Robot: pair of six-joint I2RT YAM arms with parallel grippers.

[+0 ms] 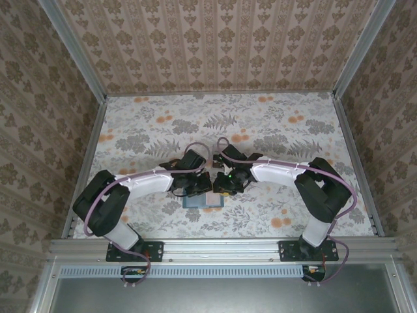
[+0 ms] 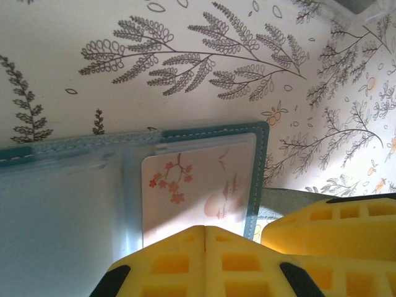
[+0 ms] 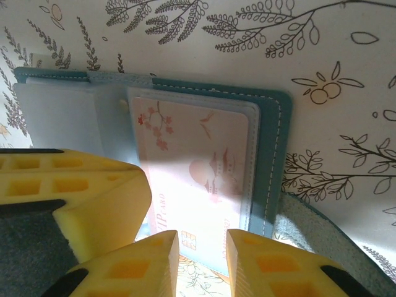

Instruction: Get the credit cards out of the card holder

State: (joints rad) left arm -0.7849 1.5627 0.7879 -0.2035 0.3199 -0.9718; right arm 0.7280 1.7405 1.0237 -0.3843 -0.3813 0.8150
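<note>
On the table [image 1: 260, 124], the left pincer [image 2: 204, 232], closed, seems to pin the open wallet [image 3: 275, 154] flat so the right pincer [image 3: 203, 238], narrowly parted, can reach its pink card [image 3: 198, 167].

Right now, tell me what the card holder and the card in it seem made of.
Card holder: likely faux leather, matte teal, with pale stitching along the edge. Credit card: probably plastic, thin and smooth, with a printed pink blossom design.
</note>
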